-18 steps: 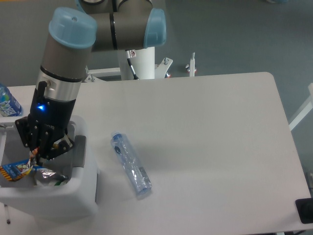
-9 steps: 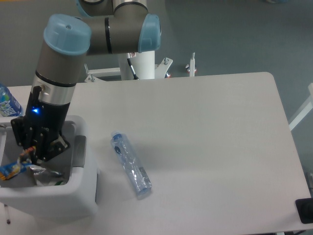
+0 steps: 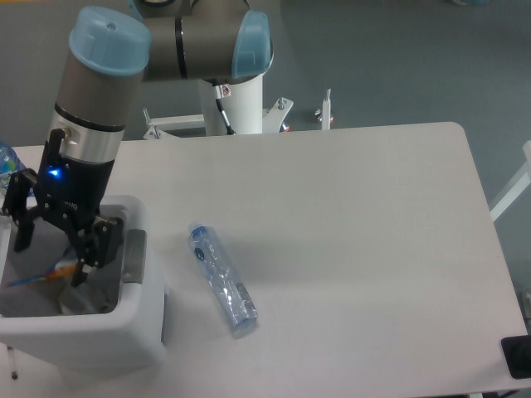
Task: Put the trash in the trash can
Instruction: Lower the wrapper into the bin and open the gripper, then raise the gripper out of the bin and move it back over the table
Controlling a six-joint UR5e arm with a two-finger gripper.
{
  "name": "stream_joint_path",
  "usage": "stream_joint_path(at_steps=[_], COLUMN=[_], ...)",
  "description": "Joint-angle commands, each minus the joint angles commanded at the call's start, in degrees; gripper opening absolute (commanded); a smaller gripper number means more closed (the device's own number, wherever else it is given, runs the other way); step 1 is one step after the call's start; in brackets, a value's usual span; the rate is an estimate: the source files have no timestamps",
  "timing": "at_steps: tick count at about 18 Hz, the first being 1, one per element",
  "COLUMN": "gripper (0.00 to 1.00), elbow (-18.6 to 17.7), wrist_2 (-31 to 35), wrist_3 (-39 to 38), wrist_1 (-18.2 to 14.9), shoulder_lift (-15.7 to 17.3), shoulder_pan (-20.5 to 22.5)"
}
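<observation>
The snack packet [image 3: 46, 274] is dropping into the white bin [image 3: 137, 332] at the table's near-left corner; only a thin blue-and-yellow strip of it shows, edge-on, w/ an orange bit at one end, so the print on it can't be made out. Some crumpled silvery stuff sits under it at the bin's bottom. The crushed bottle [image 3: 221, 277] lies flat on the table [image 3: 357, 232], clear plastic, blue cap at the far end, slanting toward the near edge, just beside the bin's right wall but apart from it. The gripper [image 3: 51, 249] hangs over the bin's opening w/ its fingers spread wide; nothing between them, and the right finger tip sits close above the packet — can't tell if it touches. A blue light glows on the wrist. Count: 1 packet, 1 crushed bottle, 1 bin w/ a grey tab [image 3: 134, 255] on its right rim, 1 arm. A blue-labelled water bottle [image 3: 4, 162] peeks in at the left edge, mostly hidden behind the arm.
</observation>
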Motion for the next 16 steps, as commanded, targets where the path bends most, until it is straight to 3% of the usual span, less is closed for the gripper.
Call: stream_joint_path(at_steps=[5,13,16], gripper=[1.0,1.0,1.0], elbow=[0.18,0.97,0.97], wrist_2=[0.0,-2.99,-3.16], wrist_3=[-1.13,-17.91,-20.38], wrist_1=[-0.09,-0.09,-0.09], shoulder_lift=[-0.18,0.53,0.44], shoulder_pan=[1.31,15.36,20.11])
